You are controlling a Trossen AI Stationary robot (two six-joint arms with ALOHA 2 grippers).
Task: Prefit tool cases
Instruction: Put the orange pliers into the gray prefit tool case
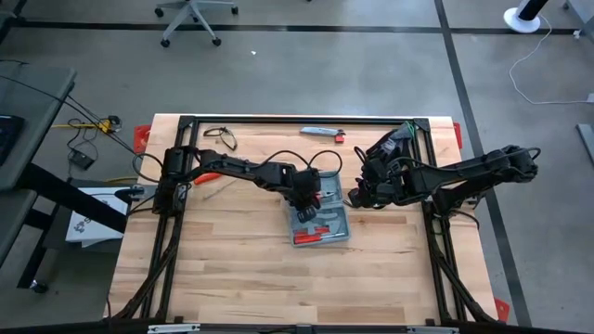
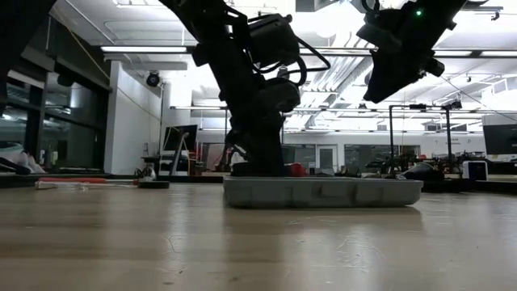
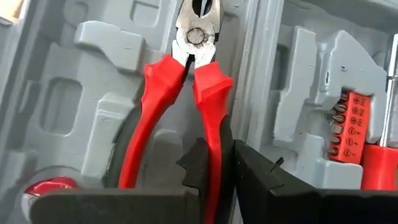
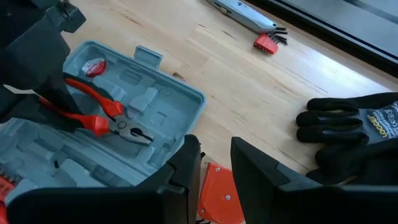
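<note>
Left end effector on the pliers inside the open tool case, mid-worktop.

I see the grey-blue rectangular plastic hinged tool case (image 1: 320, 221) lying open near the middle of the pale wooden worktop (image 1: 232, 269). My left end effector (image 3: 219, 177) is down inside it, its 2 dark fingers closed narrowly on 1 red handle of the red-handled steel pliers (image 3: 186, 93), which lie in the case's moulded recess. A red bit holder (image 3: 348, 127) sits in the neighbouring half. My right end effector (image 4: 214, 168) hovers just beside the case, fingers slightly apart and holding nothing, with black gloves (image 4: 354, 134) close by on the worktop.
</note>
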